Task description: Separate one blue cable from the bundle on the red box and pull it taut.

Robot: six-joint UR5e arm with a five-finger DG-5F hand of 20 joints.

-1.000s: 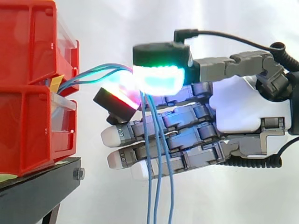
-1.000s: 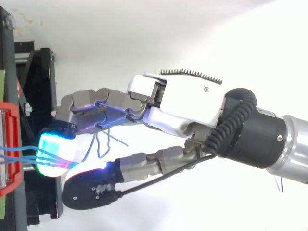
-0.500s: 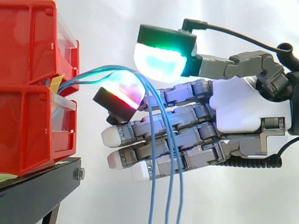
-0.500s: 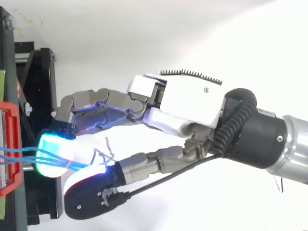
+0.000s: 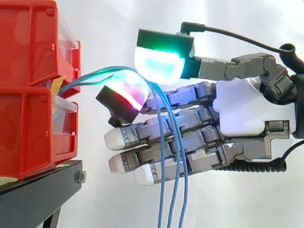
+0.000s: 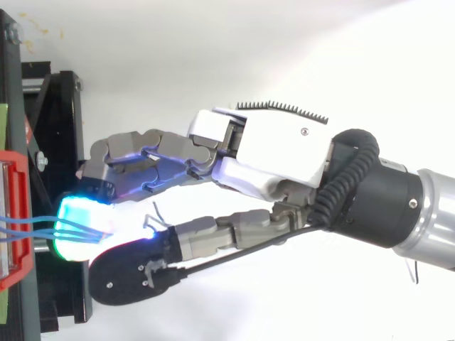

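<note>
Between stacked red bins (image 5: 33, 128), blue cables (image 5: 95, 74) emerging, reaching robot hand (image 5: 237, 114)

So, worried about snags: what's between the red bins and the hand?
In the side view, just the blue cables, bridging from the red bins to the hand before the white curtain.

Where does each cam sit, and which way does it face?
Side view: beside the work at about its height, looking level across it; red bins on the black stand at left, hand entering from the right, blue cables draped over it.
Top view: above the work, looking down; hand and arm enter from the right, bins at the left edge.
Shared: the same hand, cables, bins and stand.
</note>
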